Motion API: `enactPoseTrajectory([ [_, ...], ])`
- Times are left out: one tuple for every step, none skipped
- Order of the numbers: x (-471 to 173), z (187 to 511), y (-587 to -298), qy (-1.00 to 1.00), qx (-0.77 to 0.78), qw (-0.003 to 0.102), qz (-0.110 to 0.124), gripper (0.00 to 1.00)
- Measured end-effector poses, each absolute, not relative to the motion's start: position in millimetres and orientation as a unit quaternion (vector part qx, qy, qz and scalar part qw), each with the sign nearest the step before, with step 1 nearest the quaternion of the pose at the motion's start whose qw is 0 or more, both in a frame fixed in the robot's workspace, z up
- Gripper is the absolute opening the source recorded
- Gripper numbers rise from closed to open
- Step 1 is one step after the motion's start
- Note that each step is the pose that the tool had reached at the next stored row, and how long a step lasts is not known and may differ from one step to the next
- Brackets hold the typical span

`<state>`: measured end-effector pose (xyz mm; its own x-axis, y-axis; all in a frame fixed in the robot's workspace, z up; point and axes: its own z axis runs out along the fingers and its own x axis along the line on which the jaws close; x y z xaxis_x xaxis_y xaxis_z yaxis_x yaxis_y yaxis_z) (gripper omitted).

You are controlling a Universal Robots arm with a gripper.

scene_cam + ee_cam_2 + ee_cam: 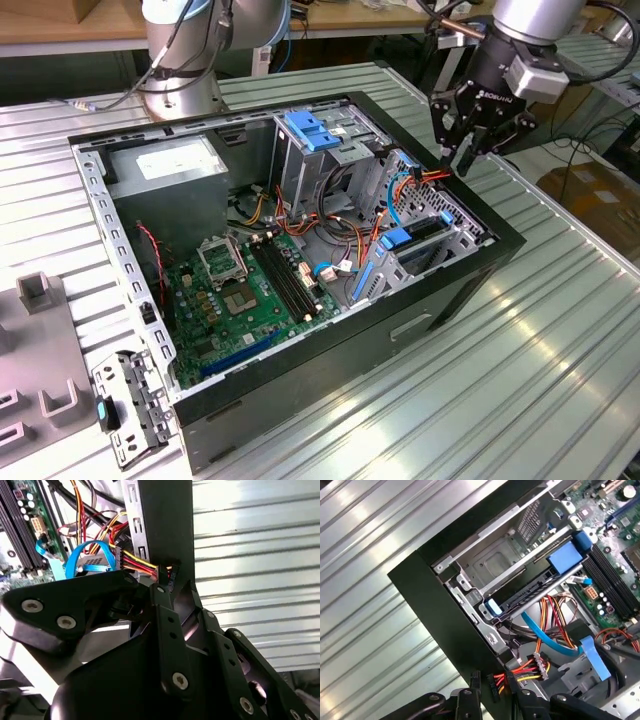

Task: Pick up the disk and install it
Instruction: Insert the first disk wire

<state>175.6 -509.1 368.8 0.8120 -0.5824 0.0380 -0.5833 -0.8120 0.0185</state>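
The disk (pixel 540 580) already sits in its bay in the computer case (pixel 330 370), near the case's front corner. Your hand (pixel 468 150) hovers narrow over the power cable connector (pixel 492 684) at the case wall; judging by this, cabling is in hand, needing careful alignment.

The arm reaches in from the exterior view's upper right, its silver wrist angled downward. The black gripper (pixel 470 150) points down — its fingers (pixel 463 158) drawn close together, tips still a little apart. Both wrist views show the black finger linkages (pixel 170 630) converging.
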Motion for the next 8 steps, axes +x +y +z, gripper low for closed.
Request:
enactPoseTrajectory([
  [175.6, 368.3, -509.1, -0.298, 0.954, 0.014, 0.015, 0.33],
  [175.6, 367.7, -509.1, -0.29, 0.957, 0.014, 0.016, 0.33],
  [175.6, 367.1, -509.1, -0.281, 0.959, 0.014, 0.016, 0.33],
  [175.6, 366.5, -509.1, -0.273, 0.962, 0.014, 0.016, 0.33],
  [175.6, 365.9, -509.1, -0.264, 0.964, 0.014, 0.016, 0.33],
  [175.6, 365.1, -509.1, -0.245, 0.969, 0.013, 0.016, 0.33],
  [175.6, 365.1, -509.1, -0.245, 0.969, 0.013, 0.016, 0.31],
  [175.6, 366.1, -509.0, -0.245, 0.969, 0.013, 0.016, 0.25],
])
